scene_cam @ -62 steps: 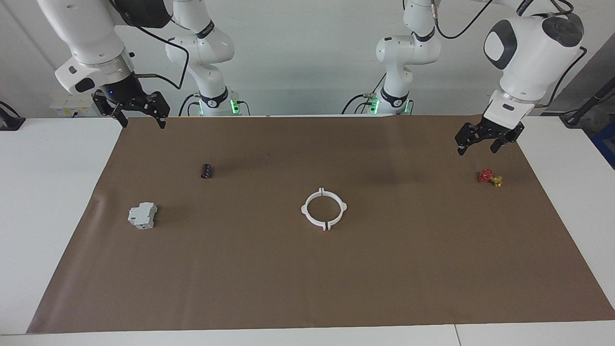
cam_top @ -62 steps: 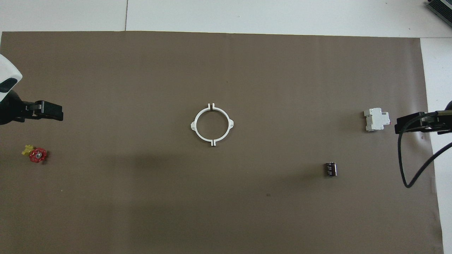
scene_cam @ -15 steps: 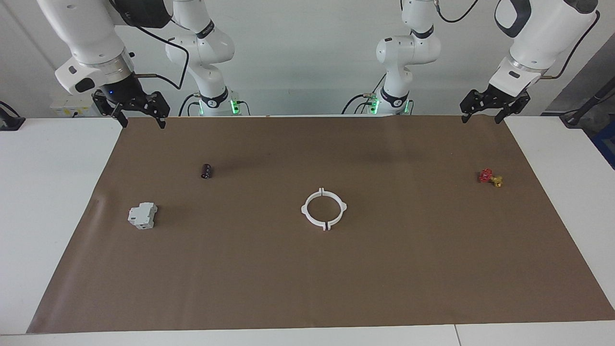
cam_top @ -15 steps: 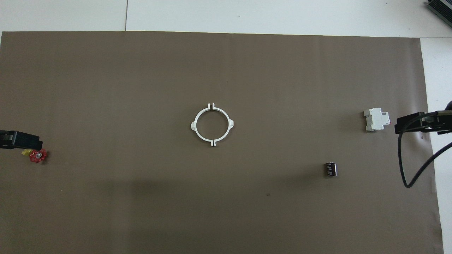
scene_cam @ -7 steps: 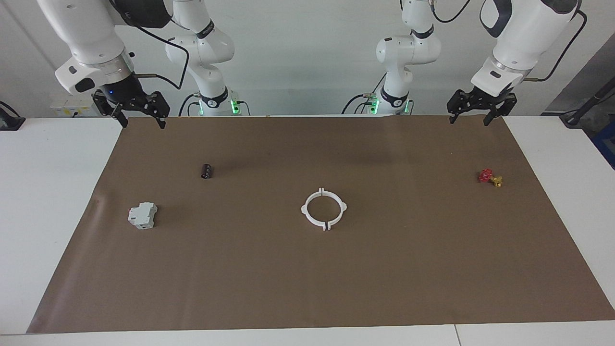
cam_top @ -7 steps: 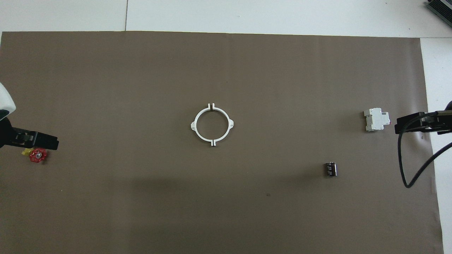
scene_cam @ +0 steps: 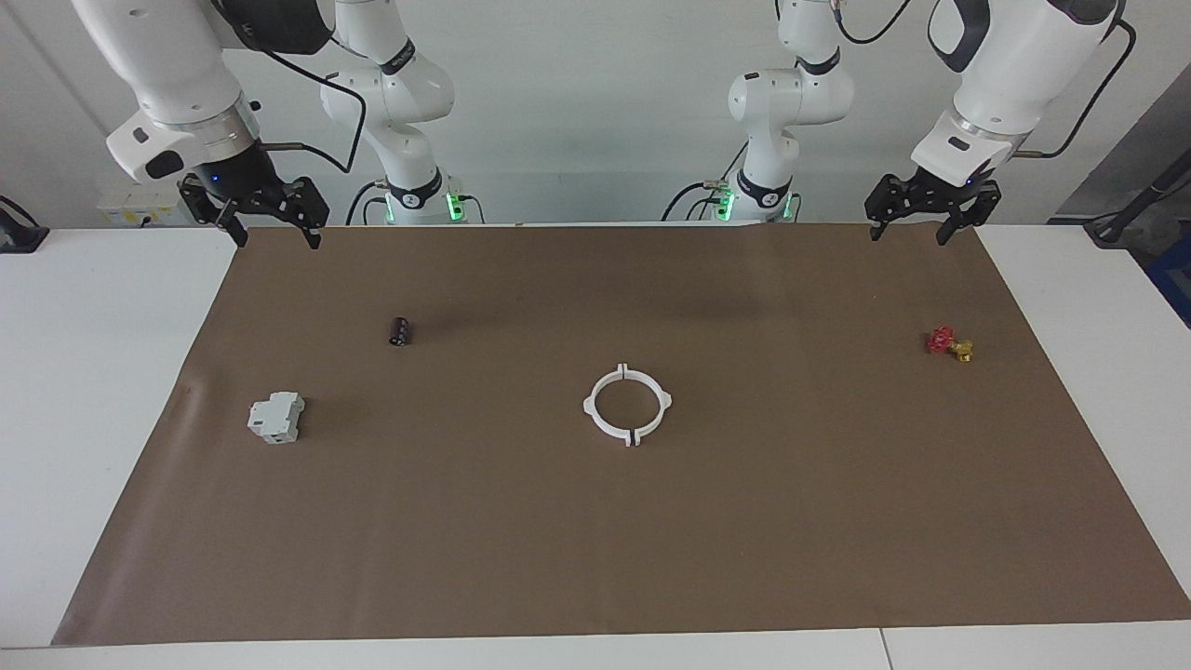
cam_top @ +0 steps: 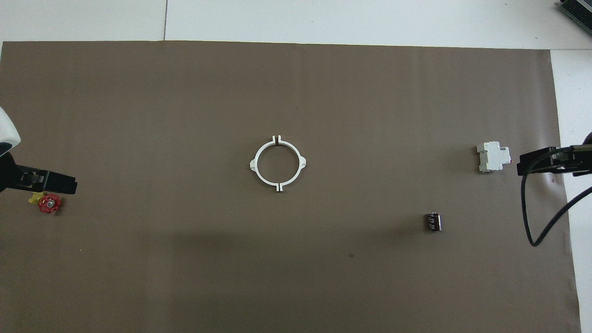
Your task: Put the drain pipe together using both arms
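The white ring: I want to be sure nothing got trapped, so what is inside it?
Inside the white ring only bare brown mat shows. Nothing covers it; both grippers hang away from it.

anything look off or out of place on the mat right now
Nothing stands out. The two white half-rings lie flat as one ring mid-mat, narrow gaps showing where their tabs meet. The grey device, dark cylinder and red-and-yellow valve sit apart, undisturbed.

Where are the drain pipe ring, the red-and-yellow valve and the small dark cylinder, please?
drain pipe ring [cam_top: 262,177]: overhead view, white band of the ring.
red-and-yellow valve [cam_top: 48,203]: overhead view, red handwheel.
small dark cylinder [scene_cam: 399,331]: facing view, its side.
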Action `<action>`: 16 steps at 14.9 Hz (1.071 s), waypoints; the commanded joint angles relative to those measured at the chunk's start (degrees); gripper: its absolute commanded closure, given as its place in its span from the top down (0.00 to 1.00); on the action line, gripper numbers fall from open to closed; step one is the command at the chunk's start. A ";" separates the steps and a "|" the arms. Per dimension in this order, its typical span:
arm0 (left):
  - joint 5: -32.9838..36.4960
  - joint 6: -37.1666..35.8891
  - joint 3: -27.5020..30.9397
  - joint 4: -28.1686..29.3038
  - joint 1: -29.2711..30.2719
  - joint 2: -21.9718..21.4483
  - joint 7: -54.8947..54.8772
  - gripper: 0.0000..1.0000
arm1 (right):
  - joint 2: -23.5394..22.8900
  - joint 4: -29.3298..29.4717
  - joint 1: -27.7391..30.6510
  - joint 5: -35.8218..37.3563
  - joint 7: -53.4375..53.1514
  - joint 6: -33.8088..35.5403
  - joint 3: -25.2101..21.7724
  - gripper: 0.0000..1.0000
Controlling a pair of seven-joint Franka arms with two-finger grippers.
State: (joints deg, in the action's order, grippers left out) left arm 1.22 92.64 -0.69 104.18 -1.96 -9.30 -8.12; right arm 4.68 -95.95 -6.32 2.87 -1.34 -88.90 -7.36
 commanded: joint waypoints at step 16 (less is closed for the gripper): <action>0.18 -1.23 1.04 -3.27 -0.77 3.41 2.05 1.00 | 0.94 -0.47 0.60 -0.41 1.26 0.31 0.24 1.00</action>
State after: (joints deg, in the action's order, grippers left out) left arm 1.22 93.60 -0.23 103.87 -1.94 -7.71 -6.88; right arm 4.68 -95.95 -6.32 2.87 -1.34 -88.90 -7.36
